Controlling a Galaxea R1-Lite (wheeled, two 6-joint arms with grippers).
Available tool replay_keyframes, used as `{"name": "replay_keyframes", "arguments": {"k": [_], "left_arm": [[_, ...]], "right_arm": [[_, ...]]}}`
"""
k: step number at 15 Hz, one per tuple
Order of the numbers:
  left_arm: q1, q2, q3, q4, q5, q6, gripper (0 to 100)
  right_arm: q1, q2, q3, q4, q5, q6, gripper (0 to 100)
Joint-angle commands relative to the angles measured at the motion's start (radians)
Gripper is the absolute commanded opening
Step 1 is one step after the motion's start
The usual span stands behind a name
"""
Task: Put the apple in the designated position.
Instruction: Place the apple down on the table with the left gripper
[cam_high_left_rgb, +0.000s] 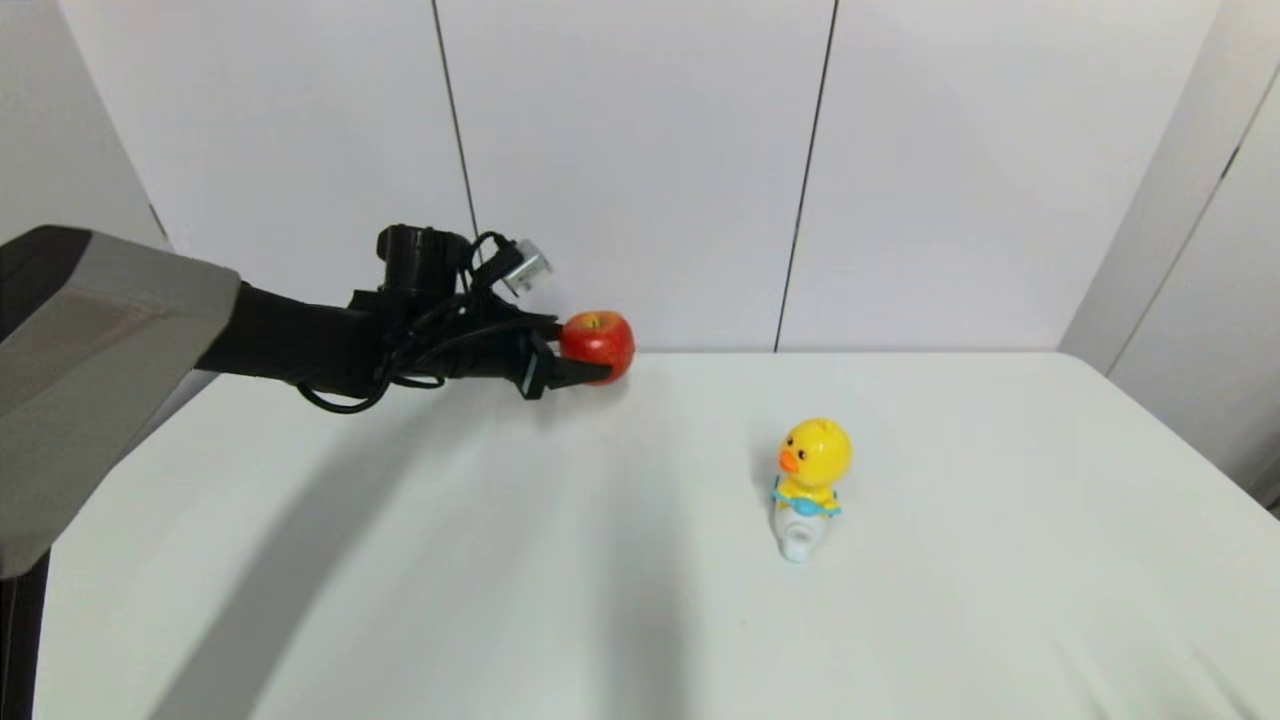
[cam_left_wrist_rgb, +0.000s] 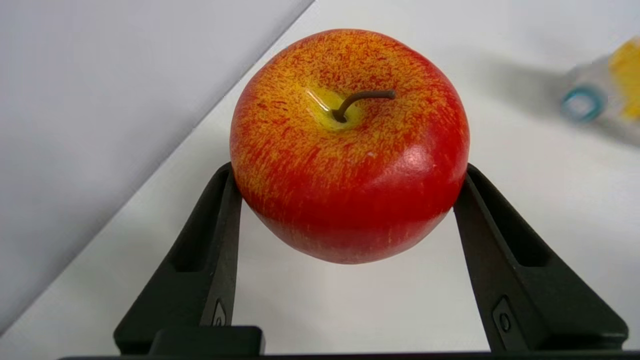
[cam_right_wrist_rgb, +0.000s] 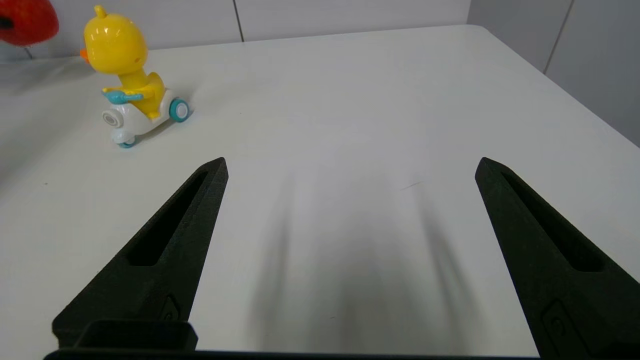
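My left gripper (cam_high_left_rgb: 590, 362) is shut on the apple (cam_high_left_rgb: 598, 343), holding it in the air above the table's far left-centre part. In the left wrist view the red apple (cam_left_wrist_rgb: 350, 150), with its yellowish stem dimple facing the camera, is clamped between the two black fingers (cam_left_wrist_rgb: 220, 220). My right gripper (cam_right_wrist_rgb: 350, 170) is open and empty, low over the white tabletop (cam_right_wrist_rgb: 350, 100); it is out of the head view. The apple's edge (cam_right_wrist_rgb: 25, 20) also shows far off in the right wrist view. The designated position is unmarked white tabletop and cannot be picked out.
A yellow duck toy (cam_high_left_rgb: 812, 480) on a white-blue wheeled base stands right of centre on the table, to the right of and nearer than the apple; the right wrist view shows the duck toy (cam_right_wrist_rgb: 127, 75) too. White wall panels rise behind the table's far edge (cam_high_left_rgb: 900, 351).
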Motion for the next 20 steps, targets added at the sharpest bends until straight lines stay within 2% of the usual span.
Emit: {"name": "replay_keyframes", "arguments": {"k": [1,8,20], "left_arm": [[-0.088,0.009,-0.064,-0.001,-0.004,-0.033,0],[-0.232,0.138,-0.194,-0.007,-0.001,-0.017,0],[-0.306,0.362,-0.412,-0.022,-0.002,-0.023,0]], "right_arm": [[0.000,0.002,0.006,0.000,0.000,0.001,100],[0.000,0.002,0.006,0.000,0.000,0.001,100],[0.000,0.002,0.006,0.000,0.000,0.001,100]]}}
